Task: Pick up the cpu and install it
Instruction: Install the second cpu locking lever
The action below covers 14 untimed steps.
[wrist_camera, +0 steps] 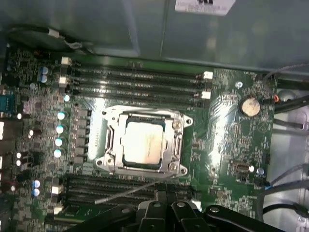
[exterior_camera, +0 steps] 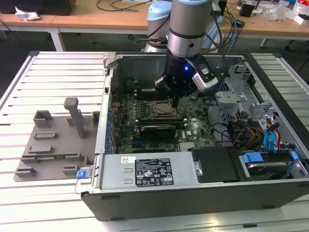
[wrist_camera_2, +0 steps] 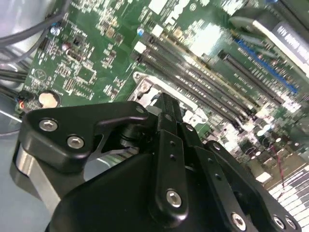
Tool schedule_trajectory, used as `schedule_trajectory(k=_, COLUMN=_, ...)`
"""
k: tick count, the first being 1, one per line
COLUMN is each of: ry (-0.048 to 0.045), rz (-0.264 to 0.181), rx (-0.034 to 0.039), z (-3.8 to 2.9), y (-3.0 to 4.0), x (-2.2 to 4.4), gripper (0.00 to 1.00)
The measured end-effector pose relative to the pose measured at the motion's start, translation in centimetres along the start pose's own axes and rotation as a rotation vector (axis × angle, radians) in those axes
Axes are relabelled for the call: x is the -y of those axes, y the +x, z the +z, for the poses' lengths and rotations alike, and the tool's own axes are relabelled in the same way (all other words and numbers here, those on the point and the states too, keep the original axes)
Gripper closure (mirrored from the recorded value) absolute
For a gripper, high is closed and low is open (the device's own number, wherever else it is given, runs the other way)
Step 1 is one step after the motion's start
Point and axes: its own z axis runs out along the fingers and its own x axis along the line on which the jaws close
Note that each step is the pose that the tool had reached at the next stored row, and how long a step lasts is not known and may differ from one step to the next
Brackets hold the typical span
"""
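The cpu, a small silvery square chip, lies flat inside the metal-rimmed socket frame on the green motherboard. In the first wrist view my gripper hovers just off the socket's edge, over the memory slots, its two black fingers closed together with nothing between them. A thin metal socket lever slants out beside the fingertips. In the exterior view my gripper hangs inside the open computer case, directly by the socket. The second wrist view shows the fingers pressed together above the board.
The open computer case holds memory slots, a black expansion card, cables and drive bays at the exterior view's right. A grey plastic tray with posts sits on the slatted table at the exterior view's left.
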Motion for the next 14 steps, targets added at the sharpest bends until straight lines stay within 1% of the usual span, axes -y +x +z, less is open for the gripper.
schedule_trajectory(k=1, ry=-0.0036, rz=0.0, rx=0.0003, z=0.0, y=0.06, x=0.6, gripper=0.89)
schedule_trajectory(k=3, ry=-0.0062, rz=0.0, rx=0.0007, z=0.01, y=0.12, x=1.09, gripper=0.89)
schedule_trajectory(k=4, ry=-0.0082, rz=0.0, rx=0.0009, z=0.02, y=0.16, x=1.48, gripper=0.89)
schedule_trajectory(k=5, ry=-0.0123, rz=0.0, rx=0.0012, z=0.06, y=0.26, x=1.83, gripper=0.89)
schedule_trajectory(k=6, ry=-0.0215, rz=0.0, rx=0.0021, z=0.11, y=0.44, x=2.11, gripper=0.89)
schedule_trajectory(k=7, ry=-0.0396, rz=0.0, rx=0.0039, z=0.16, y=0.74, x=2.27, gripper=0.89)
schedule_trajectory(k=8, ry=-0.0529, rz=0.0, rx=0.0052, z=0.23, y=1.11, x=2.39, gripper=0.89)
schedule_trajectory(k=10, ry=-0.0666, rz=0.001, rx=0.0065, z=0.62, y=1.69, x=2.41, gripper=0.89)
schedule_trajectory(k=11, ry=-0.0762, rz=0.001, rx=0.0075, z=0.82, y=2.05, x=2.37, gripper=0.89)
schedule_trajectory(k=12, ry=-0.0804, rz=0.001, rx=0.008, z=1.1, y=2.38, x=2.34, gripper=0.89)
schedule_trajectory(k=14, ry=-0.0824, rz=0.001, rx=0.0081, z=1.43, y=2.86, x=2.25, gripper=0.89)
